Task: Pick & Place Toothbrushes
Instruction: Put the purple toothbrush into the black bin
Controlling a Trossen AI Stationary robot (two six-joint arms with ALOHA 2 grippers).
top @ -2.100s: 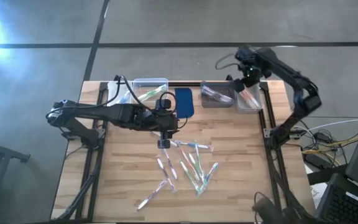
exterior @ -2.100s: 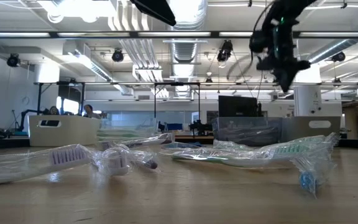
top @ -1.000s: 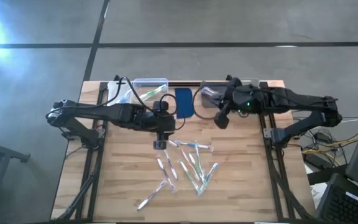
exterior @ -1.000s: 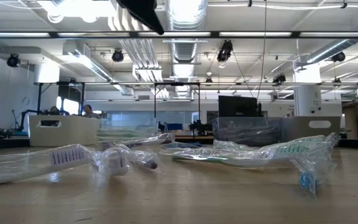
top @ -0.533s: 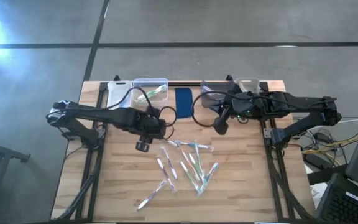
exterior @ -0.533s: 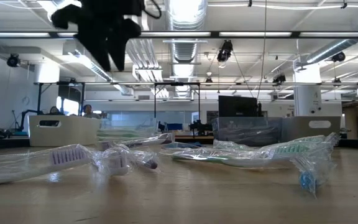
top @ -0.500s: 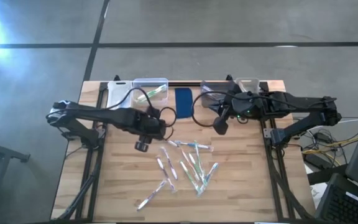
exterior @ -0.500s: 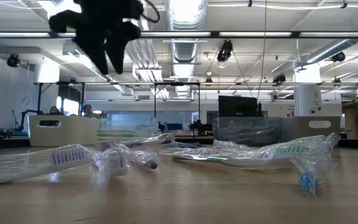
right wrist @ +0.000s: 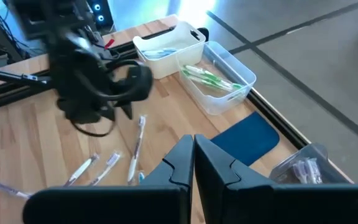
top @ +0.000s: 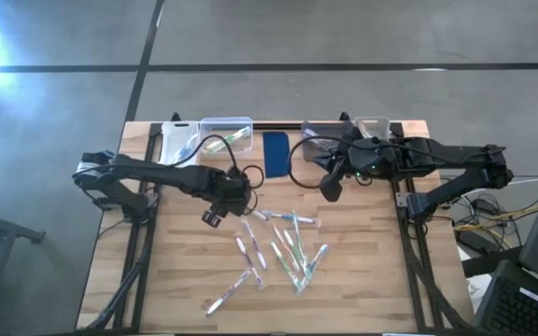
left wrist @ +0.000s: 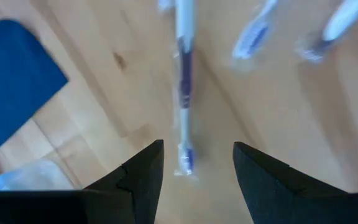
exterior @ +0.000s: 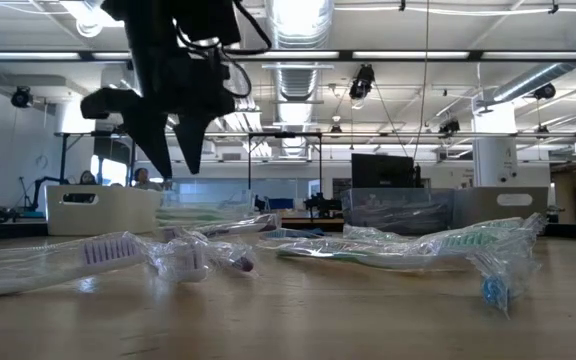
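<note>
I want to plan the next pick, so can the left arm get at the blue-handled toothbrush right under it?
Probably yes. The left gripper hangs above that toothbrush, jaws open to either side of it, with other toothbrushes nearby but none lying across it.

Light striped-grain wooden counter (top: pixel 176 280). Dark blue pad (top: pixel 276 154). Wrapped toothbrushes (top: pixel 283 247) are white with blue, purple and green accents. One clear bin (right wrist: pixel 219 84) holds green-handled brushes; the neighbouring bin (right wrist: pixel 166 46) is white. Black arms.
</note>
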